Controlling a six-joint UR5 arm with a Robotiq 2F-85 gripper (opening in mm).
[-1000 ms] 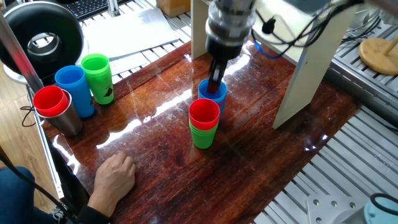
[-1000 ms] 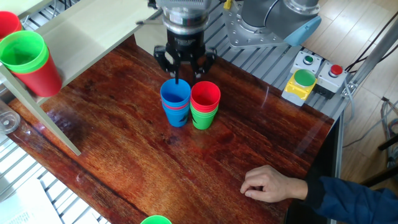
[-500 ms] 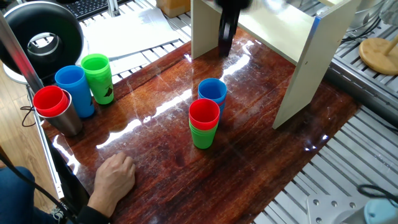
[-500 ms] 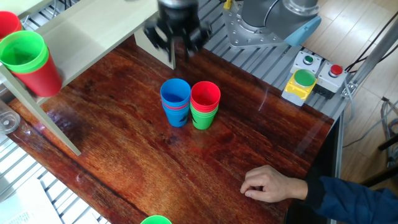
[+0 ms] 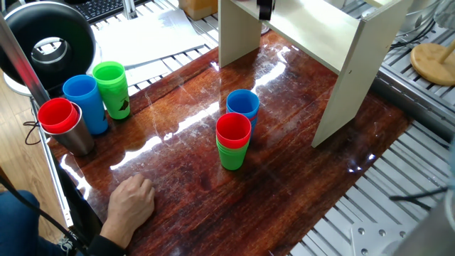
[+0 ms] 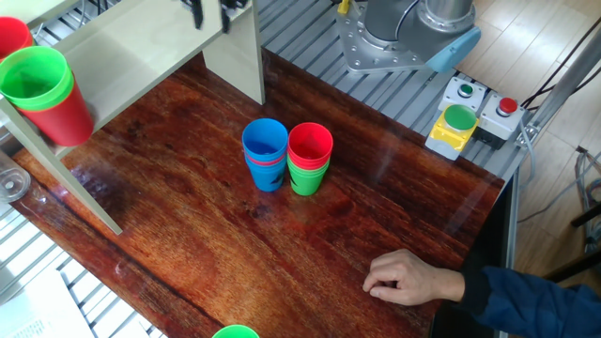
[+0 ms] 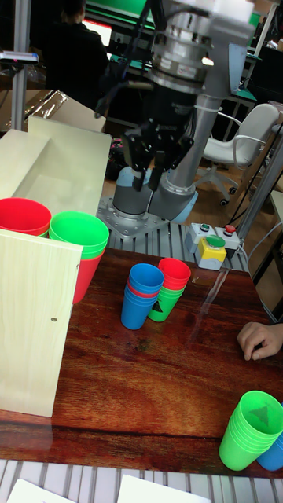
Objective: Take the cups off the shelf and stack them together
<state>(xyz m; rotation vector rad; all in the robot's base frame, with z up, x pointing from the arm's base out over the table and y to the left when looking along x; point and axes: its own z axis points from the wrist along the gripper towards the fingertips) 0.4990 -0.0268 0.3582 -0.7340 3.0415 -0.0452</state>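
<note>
Hovering beside the shelf (image 7: 47, 189) with fingers spread and empty, the gripper (image 7: 157, 149) faced light, slick green and red cups (image 7: 79, 236) on top; pinching one thin rim wall looked best.

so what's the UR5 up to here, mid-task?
It is moving cups from the shelf to the table. The gripper hangs empty beside the shelf, fingers apart, holding nothing. Two small stacks stand side by side mid-table: a blue-topped stack and a red-over-green stack. A green cup in a red one and another red cup are on the shelf. A person's hand rests on the table edge.
</note>
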